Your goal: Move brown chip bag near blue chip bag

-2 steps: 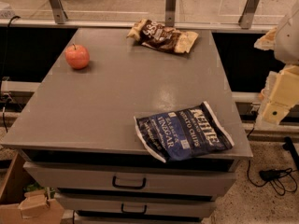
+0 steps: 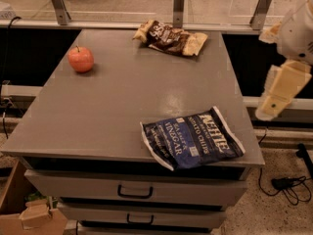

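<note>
The brown chip bag (image 2: pixel 171 37), dark brown with tan ends, lies flat at the far edge of the grey cabinet top (image 2: pixel 122 97). The blue chip bag (image 2: pixel 191 139), navy with white lettering, lies flat at the near right corner and slightly overhangs the front edge. My gripper (image 2: pixel 279 91), cream-coloured, hangs in the air off the right side of the cabinet. It is level with the middle of the top, holds nothing and touches neither bag. The white arm (image 2: pixel 299 26) rises above it at the upper right.
A red apple (image 2: pixel 80 59) stands at the far left of the top. A glass rail with metal posts (image 2: pixel 179 4) runs behind the cabinet. Drawers with handles (image 2: pixel 135 192) are below. Cardboard boxes (image 2: pixel 29 214) sit on the floor at left, and cables (image 2: pixel 288 185) at right.
My gripper has shifted a little to the left, toward the cabinet's right edge. Both bags and the apple have not moved.
</note>
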`<move>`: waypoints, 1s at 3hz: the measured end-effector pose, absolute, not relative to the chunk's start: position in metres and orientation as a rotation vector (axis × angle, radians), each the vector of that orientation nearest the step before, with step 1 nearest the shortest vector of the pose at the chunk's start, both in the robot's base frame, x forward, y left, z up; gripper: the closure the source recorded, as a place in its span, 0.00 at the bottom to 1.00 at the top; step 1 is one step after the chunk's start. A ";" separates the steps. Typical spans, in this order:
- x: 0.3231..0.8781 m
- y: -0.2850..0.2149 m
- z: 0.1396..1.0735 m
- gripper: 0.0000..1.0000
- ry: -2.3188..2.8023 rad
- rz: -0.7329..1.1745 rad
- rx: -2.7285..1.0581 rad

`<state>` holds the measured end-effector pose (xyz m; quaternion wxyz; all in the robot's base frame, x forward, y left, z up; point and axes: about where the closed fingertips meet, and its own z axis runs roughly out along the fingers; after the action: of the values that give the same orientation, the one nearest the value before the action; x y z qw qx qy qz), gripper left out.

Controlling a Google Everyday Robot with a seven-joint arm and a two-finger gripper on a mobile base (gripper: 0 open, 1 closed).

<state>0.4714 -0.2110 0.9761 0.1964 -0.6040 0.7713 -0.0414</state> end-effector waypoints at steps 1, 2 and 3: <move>0.545 -0.196 0.976 0.00 2.043 -0.102 -1.620; 0.624 -0.168 0.980 0.00 1.924 -0.036 -1.533; 0.624 -0.168 0.980 0.00 1.924 -0.035 -1.534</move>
<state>0.6236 -0.1676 0.9796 0.3337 -0.5876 0.7370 -0.0136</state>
